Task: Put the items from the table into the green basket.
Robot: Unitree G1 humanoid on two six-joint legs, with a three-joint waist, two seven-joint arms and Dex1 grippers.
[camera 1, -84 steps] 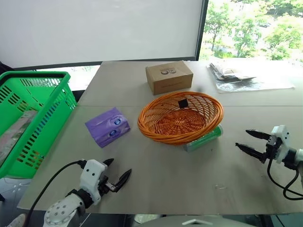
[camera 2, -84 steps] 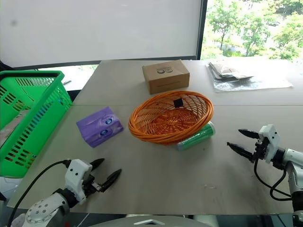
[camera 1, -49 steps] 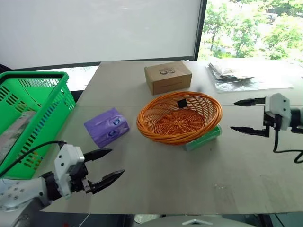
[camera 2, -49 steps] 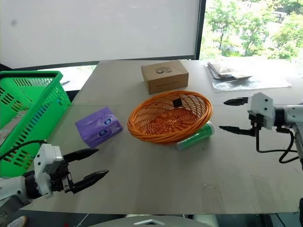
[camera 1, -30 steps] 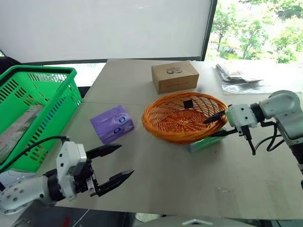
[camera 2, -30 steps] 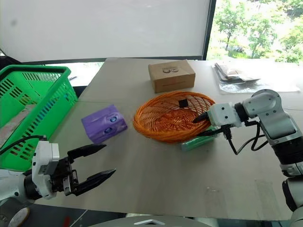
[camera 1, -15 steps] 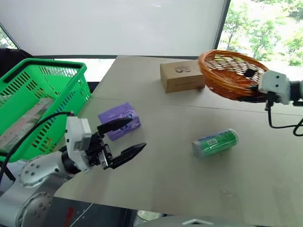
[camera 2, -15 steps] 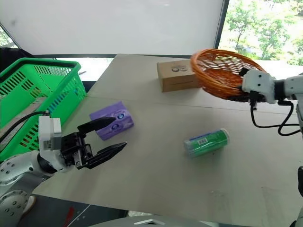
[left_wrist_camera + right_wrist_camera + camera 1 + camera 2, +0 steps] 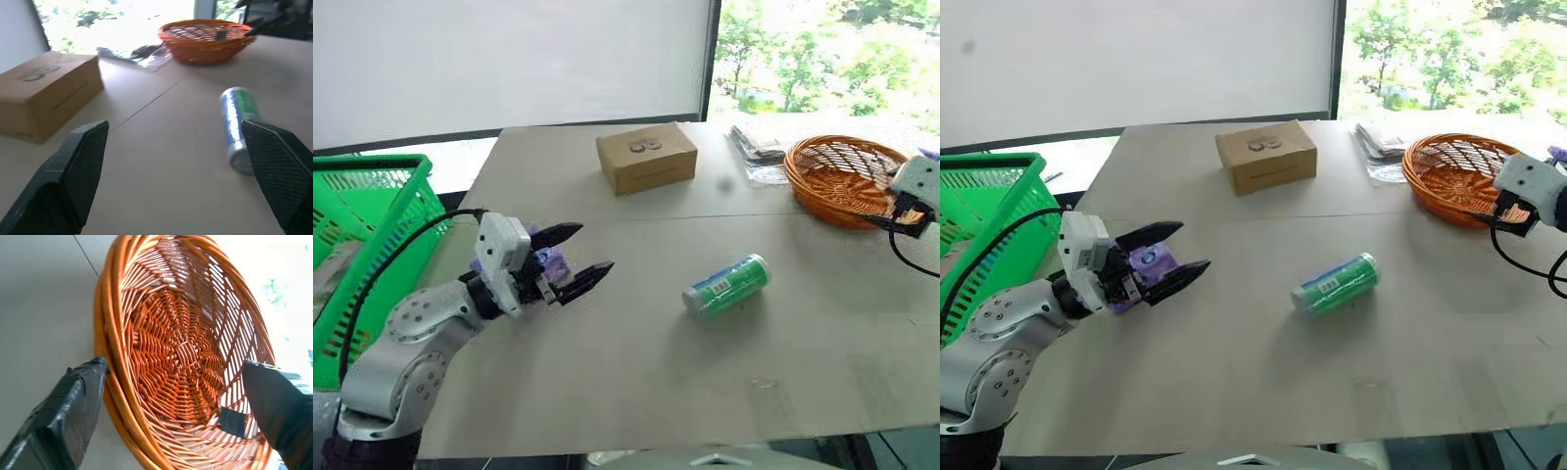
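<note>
The green basket [image 9: 362, 225] stands off the counter's [image 9: 636, 382] left edge, beside and behind the left jaws [image 9: 576, 253]; something pale lies inside it (too blurred to name). The orange wicker basket [image 9: 847, 178] sits at the right jaws [image 9: 181, 382], a small black tag in its bowl. Left jaws are spread wide, reaching roughly level over the counter with the purple pack [image 9: 1149, 262] below the fingers — none visibly touching it. Ahead of them lie the green can [image 9: 726, 286] on its side and the cardboard box [image 9: 646, 157]. Right jaws gape, straddling the wicker rim.
</note>
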